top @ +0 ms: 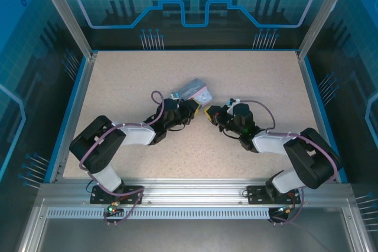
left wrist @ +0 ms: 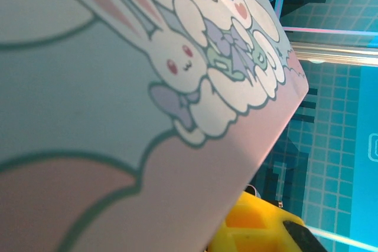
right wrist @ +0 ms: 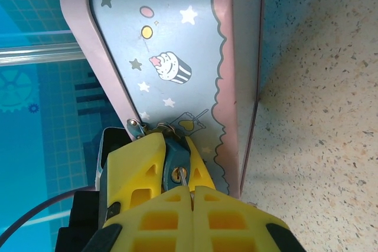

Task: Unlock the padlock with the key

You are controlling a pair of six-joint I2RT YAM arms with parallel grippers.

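Note:
In the right wrist view the small dark padlock (right wrist: pixel 175 156) hangs from the clasp of a pale blue tin (right wrist: pixel 171 39). My left gripper (right wrist: pixel 172 141) is shut on the padlock, one yellow finger (right wrist: pixel 133 163) on each side of its body. My right gripper (right wrist: pixel 191 188) is shut on the thin silver key (right wrist: pixel 183 177), whose tip sits in the brass keyhole. From above, the left gripper (top: pixel 194 110) and right gripper (top: pixel 208 114) meet tip to tip just below the tin (top: pixel 192 91). The padlock and key are hidden between them there.
The tin's cartoon-printed lid (left wrist: pixel 147 87) stands close against the left wrist camera, with a yellow finger (left wrist: pixel 260 228) below its edge. The tin rests tilted on the speckled table (top: pixel 248 75). Blue-framed walls (top: pixel 77 104) ring the table.

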